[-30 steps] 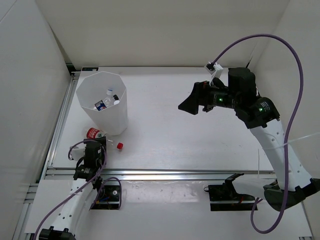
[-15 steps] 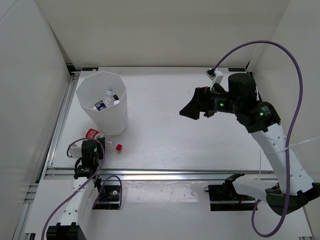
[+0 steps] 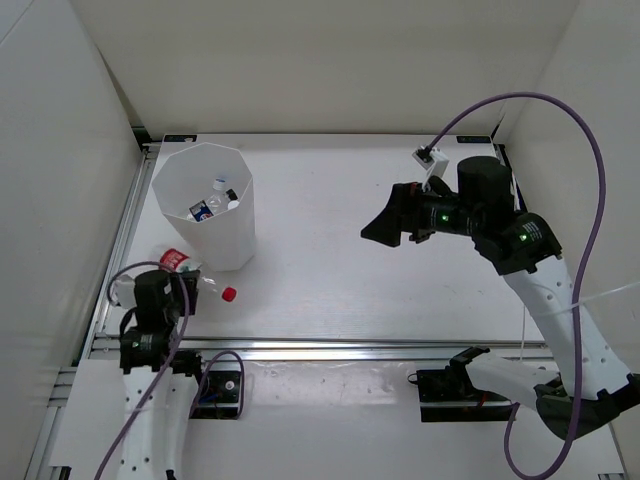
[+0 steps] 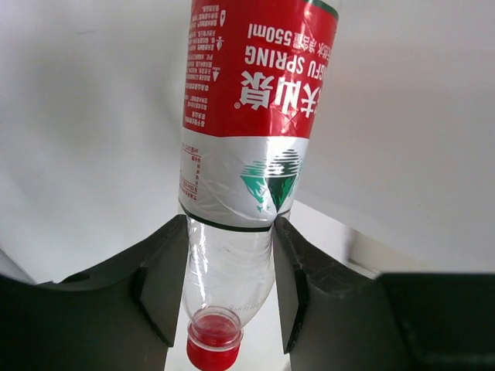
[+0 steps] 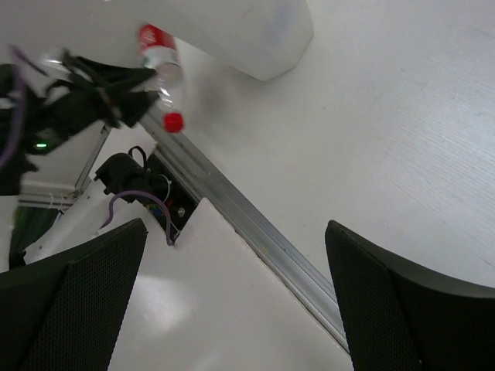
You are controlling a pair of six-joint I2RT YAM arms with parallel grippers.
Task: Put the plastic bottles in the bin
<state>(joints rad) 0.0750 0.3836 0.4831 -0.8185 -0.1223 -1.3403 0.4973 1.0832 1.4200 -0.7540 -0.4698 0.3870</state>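
Bottle with red label [image 4: 255,116] sits between the left pincer's [image 4: 229,290] fingers, clamped at its clear shoulder. Bin [image 3: 238,235] stands just beyond that pincer, other bottles [image 3: 210,205] inside. Right pincer [image 3: 383,226] is wide open, empty, well apart.

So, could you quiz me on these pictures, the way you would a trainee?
1. True or false: the left pincer is shut on the red-labelled bottle.
2. Where on the table does the white bin stand? A) far left B) centre C) near right
3. Fill in: the right pincer is ____ and holds nothing.
Key: 1 true; 2 A; 3 open.
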